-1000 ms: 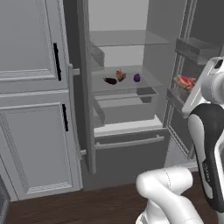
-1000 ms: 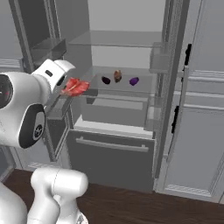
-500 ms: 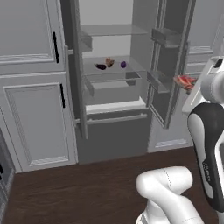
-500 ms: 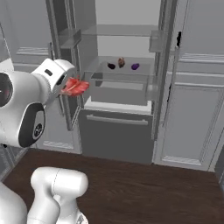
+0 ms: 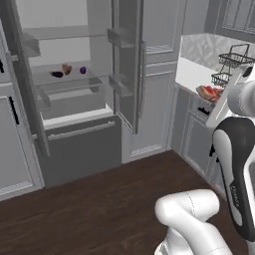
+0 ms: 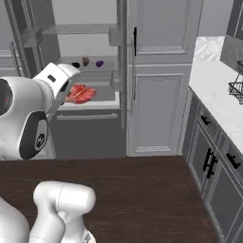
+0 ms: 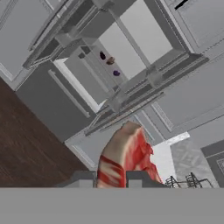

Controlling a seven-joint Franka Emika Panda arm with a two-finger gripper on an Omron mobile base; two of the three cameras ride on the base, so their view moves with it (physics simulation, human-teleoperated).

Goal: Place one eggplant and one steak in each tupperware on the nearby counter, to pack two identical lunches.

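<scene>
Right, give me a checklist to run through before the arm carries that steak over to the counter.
1. Steak gripped in the hand: ok, the fingers are shut on it.
2. Steak clear of the fridge: ok, it hangs out in the room, away from the shelves.
3. Counter in sight: ok, it runs along the right side of both base views.
4. Tubs located: cannot tell, none can be made out on the stretch of counter visible.
5. Eggplant left to fetch: ok, a purple lump sits on the fridge shelf.
6. Fridge doors: not ok if they should be closed, they stand open.
</scene>
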